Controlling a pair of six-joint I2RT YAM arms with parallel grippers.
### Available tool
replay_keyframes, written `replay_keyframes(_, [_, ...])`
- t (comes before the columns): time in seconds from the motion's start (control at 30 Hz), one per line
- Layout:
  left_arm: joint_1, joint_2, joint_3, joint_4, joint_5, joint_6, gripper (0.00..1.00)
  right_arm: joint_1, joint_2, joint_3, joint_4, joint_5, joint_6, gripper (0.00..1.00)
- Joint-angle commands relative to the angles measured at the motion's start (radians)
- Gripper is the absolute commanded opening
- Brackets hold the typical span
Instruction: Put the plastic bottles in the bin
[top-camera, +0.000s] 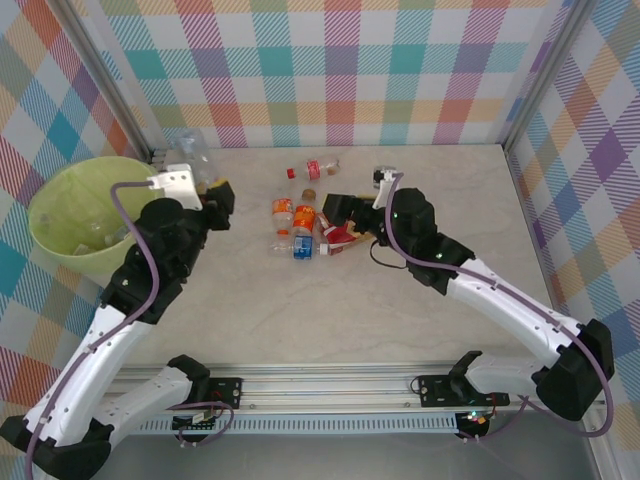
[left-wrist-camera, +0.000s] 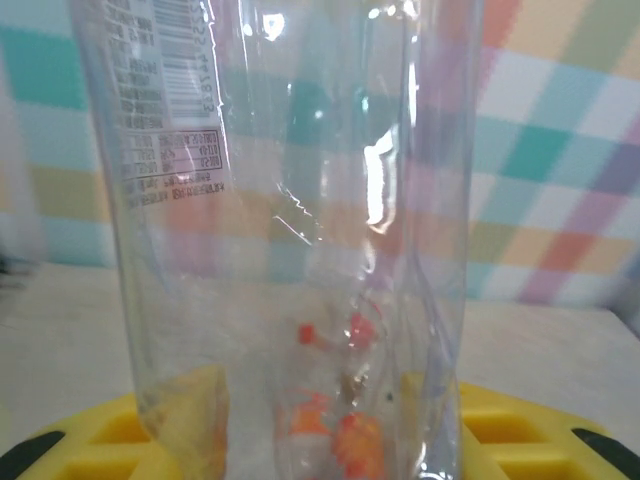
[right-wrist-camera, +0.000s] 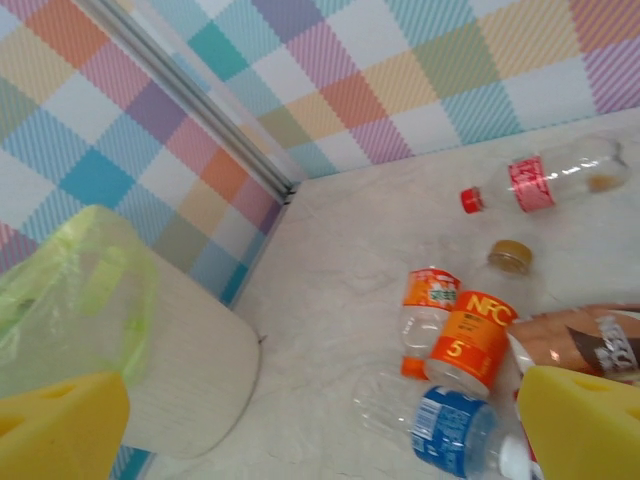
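My left gripper (top-camera: 217, 196) is shut on a clear plastic bottle (left-wrist-camera: 300, 200) with a white printed label. The bottle stands between the yellow fingers (left-wrist-camera: 520, 430) and is creased where they press it. It is just right of the bin (top-camera: 80, 215), a round tub with a lime-green liner. My right gripper (top-camera: 338, 222) hangs open above a cluster of bottles lying on the table: two orange-labelled bottles (right-wrist-camera: 470, 345) and a blue-labelled one (right-wrist-camera: 455, 430), beside a brown and red packet. Farther back lies a red-labelled bottle (top-camera: 312, 168).
Checked walls close the table (top-camera: 330, 310) at the back and both sides, with a metal post in the back left corner (right-wrist-camera: 200, 100). The bin (right-wrist-camera: 120, 340) stands against the left wall. A metal rail (top-camera: 330, 385) runs along the near edge.
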Motion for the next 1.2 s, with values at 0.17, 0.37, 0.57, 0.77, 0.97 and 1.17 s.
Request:
replay_keyframes(0.17, [0.259,0.06,0.147,-0.03,-0.145,0.122,0.45,0.006,-0.069,-0.048,0.028,0.092,0.0,1.0])
replay_keyframes(0.37, [0.476,0.121,0.198,-0.066,-0.087,0.082,0.46,0.006,-0.07,-0.045,0.012,0.092,-0.017,1.0])
replay_keyframes(0.57, [0.632,0.184,0.224,-0.161,-0.084,0.058,0.46,0.006,-0.065,-0.045,0.003,0.096,-0.022,1.0])
replay_keyframes(0.77, [0.743,0.205,0.213,-0.205,-0.16,0.038,0.49,0.006,-0.05,-0.024,-0.006,0.108,-0.046,1.0])
replay_keyframes(0.97, [0.883,0.258,0.242,-0.299,-0.15,-0.077,0.5,0.006,-0.038,0.009,-0.02,0.11,-0.061,1.0])
replay_keyframes(1.17, [1.001,0.264,0.2,-0.318,-0.069,-0.147,0.59,0.006,-0.028,0.011,-0.01,0.113,-0.057,1.0])
